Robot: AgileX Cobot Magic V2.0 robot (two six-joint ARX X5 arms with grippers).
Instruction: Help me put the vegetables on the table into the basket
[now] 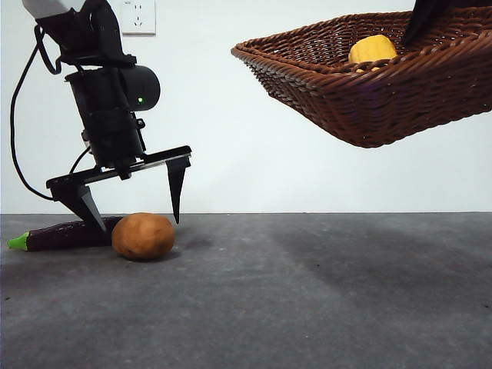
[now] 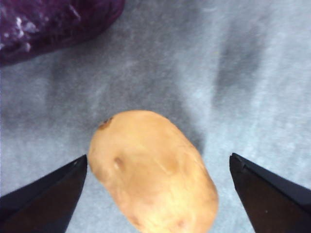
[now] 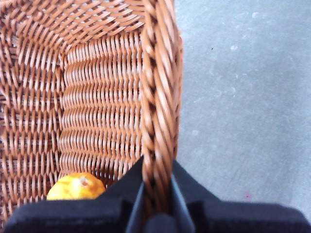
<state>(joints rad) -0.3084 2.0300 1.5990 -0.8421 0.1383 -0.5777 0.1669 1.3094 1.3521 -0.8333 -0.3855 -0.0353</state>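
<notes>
Potato (image 1: 143, 236) lies on the table (image 1: 307, 292), long axis roughly parallel to the table surface, slightly diagonal in the left wrist view, one blunt end toward the eggplant. Eggplant (image 1: 65, 234) lies flat just behind and beside the potato, long axis running sideways in the front view, green stem end pointing away from the potato; whether the two touch is unclear. Left gripper (image 1: 138, 211) hangs low over the potato, jaws spread wide, one tip either side of it, nothing gripped; the tips are close to the table, contact not clear. Eggplant sits a little clear of the nearer jaw tip, bare table between.

Wicker basket (image 1: 369, 84) is held up in the air, well apart from the potato, tilted in the front view. Right gripper (image 3: 156, 204) is clamped on the basket's braided rim. Yellow bumpy vegetable (image 1: 373, 50) rests inside the basket near that gripped side. White wall socket (image 1: 138, 15) on the wall behind.
</notes>
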